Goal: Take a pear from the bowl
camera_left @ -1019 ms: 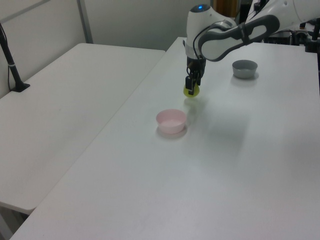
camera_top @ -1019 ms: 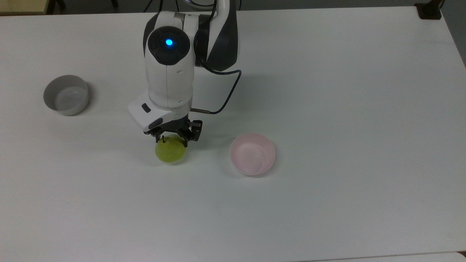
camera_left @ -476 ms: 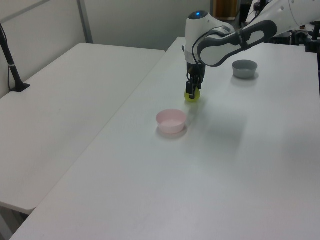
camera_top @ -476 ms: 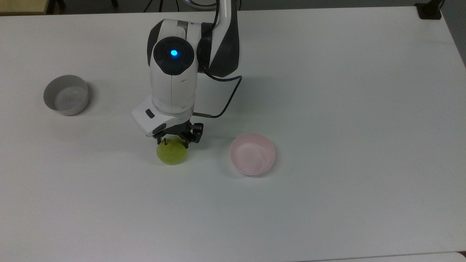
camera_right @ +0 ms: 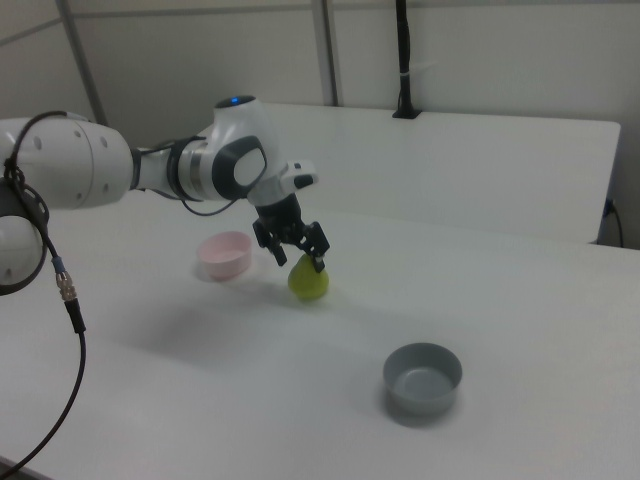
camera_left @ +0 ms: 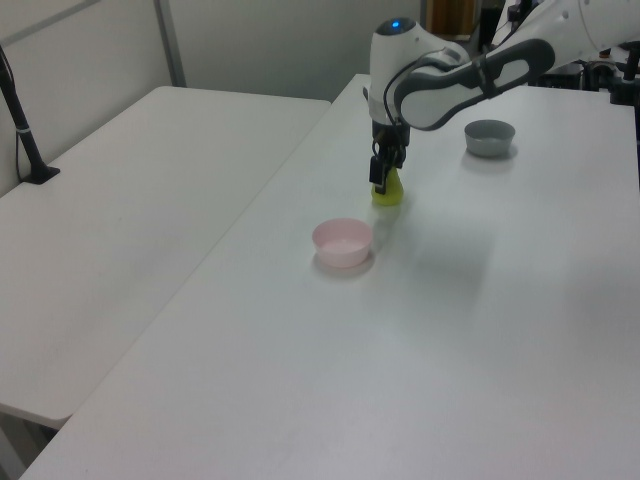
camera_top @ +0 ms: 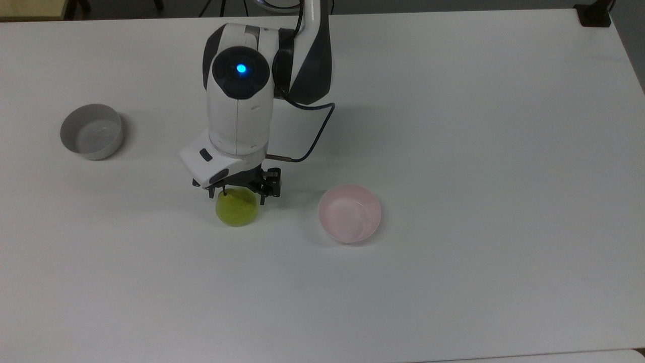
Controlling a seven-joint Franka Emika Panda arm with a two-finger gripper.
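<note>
Pear (camera_top: 236, 213) first, though going left to right in the top view the sequence is grey bowl (camera_top: 91, 131), pear, pink bowl (camera_top: 349, 213), all on the white worktop (camera_top: 484, 151). The grey bowl stands alone at the top view's left, well apart from the rest. The pear lies near the middle, on the bare worktop and outside both bowls (the pink bowl, to the top view's right of it, shows a bare cream-pink inside). Directly over the pear's upper end hangs the gripper (camera_top: 236, 190), its dark fingers spread and straddling the fruit's stem end without pinching it; in the right view the gripper (camera_right: 293, 245) sits just above the pear (camera_right: 308, 280), the fingertips reaching down either side of its narrow top, and the pear's rounded base rests on the worktop (camera_right: 520, 310). In the left view the order runs the other way: pink bowl (camera_left: 343, 242) nearest, then the pear (camera_left: 387, 190) under the gripper (camera_left: 381, 176), then the grey bowl (camera_left: 490, 137) beyond. A blue light glows on the arm (camera_top: 241, 91) above the wrist.
</note>
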